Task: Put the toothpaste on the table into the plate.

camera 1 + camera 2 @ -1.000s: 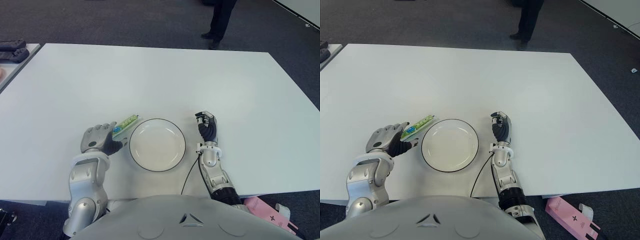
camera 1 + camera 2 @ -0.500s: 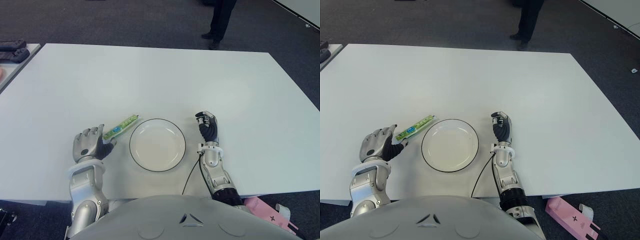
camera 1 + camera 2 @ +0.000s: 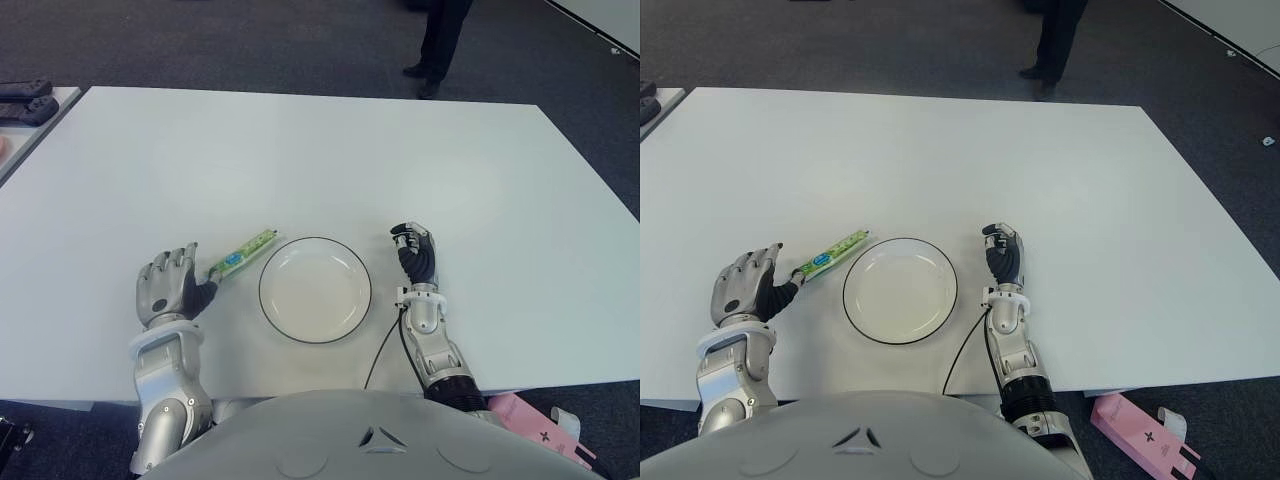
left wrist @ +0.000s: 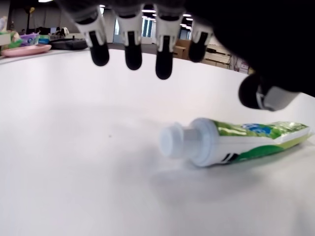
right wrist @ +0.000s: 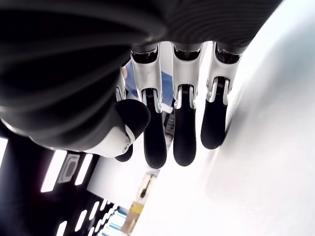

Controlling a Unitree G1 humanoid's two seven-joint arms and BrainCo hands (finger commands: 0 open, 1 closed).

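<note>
The tube (image 3: 241, 254) looks light, soft and slick, lying flat beside the plate (image 3: 315, 289), so the spread, empty left hand (image 3: 167, 287) should pinch its stiffer cap end.

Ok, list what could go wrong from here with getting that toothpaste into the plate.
1. The left hand is open and holds nothing; the toothpaste lies flat on the table, so the fingers may push it rather than grasp it.
2. The tube's far end lies close to the plate rim; a nudge could knock or shift the plate.
3. The round cap end may let it roll.
</note>
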